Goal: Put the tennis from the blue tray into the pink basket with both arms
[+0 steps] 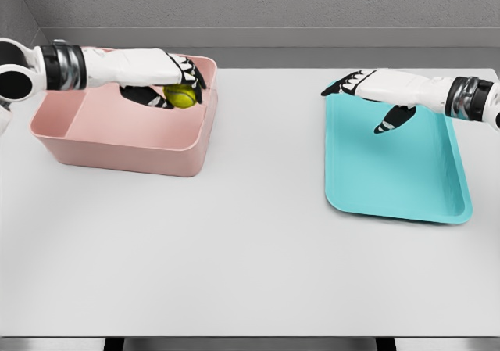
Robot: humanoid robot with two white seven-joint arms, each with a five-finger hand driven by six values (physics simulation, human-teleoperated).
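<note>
yellow tennis ball (180, 95) is clamped in my left hand (178, 77) over the pink basket (125, 144); my right hand (367, 93) hangs with fingers apart above the blue tray (406, 179).

Table (234, 249) with basket (117, 144), tray (406, 187)

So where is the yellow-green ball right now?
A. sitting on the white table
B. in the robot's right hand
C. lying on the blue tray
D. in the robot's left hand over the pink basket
D: the left hand grips the tennis ball above the pink basket.
</note>
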